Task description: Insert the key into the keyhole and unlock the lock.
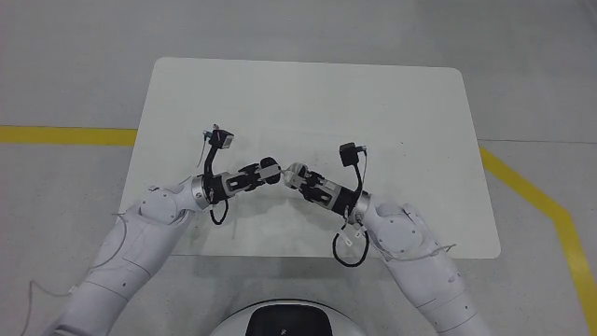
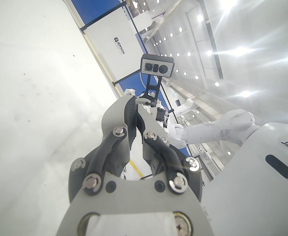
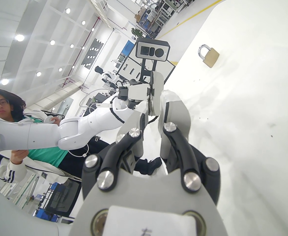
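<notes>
Left gripper (image 1: 273,169) and right gripper (image 1: 295,172), the left pinched shut, the right slightly open, meet at frame centre, seemingly exchanging an unseen key; padlock (image 3: 209,56) waits on table (image 1: 392,112).

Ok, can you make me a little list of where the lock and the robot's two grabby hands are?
table: white table with rounded corners
padlock: brass-coloured padlock with a silver shackle, lying flat on the table, nothing touching it
left gripper: left gripper, fingers shut, held over the middle of the table
right gripper: right gripper, tip to tip with the left gripper
gap to lock: both grippers are apart from the padlock
</notes>
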You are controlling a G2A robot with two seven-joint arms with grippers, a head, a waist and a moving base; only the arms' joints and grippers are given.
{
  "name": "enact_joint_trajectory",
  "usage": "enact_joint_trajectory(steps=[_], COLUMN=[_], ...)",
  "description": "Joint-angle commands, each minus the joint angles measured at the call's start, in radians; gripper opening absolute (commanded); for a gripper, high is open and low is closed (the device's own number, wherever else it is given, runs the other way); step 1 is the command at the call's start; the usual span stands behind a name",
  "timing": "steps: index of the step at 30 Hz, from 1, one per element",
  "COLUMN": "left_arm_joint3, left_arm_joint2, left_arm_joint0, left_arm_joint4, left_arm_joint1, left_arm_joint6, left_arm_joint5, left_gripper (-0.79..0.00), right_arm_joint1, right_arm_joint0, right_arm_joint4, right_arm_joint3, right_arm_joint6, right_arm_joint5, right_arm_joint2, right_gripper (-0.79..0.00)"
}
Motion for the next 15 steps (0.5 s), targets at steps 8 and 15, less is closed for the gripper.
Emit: enact_joint_trajectory(steps=[8, 15], left_arm_joint3=[-0.007, -0.005], left_arm_joint2=[-0.005, -0.007], left_arm_joint0=[0.005, 0.003], left_arm_joint4=[-0.003, 0.005], left_arm_joint1=[0.001, 0.000], left_arm_joint6=[0.002, 0.010], left_arm_joint5=[-0.004, -0.004], left_gripper=[-0.785, -0.785], right_arm_joint1=[0.004, 0.005], right_arm_joint0=[-0.007, -0.006], right_arm_joint4=[0.001, 0.004], right_arm_joint3=[-0.005, -0.011], right_arm_joint6=[-0.002, 0.004], right_arm_joint5=[-0.001, 0.002], right_arm_joint2=[0.015, 0.016], right_gripper=[-0.773, -0.785])
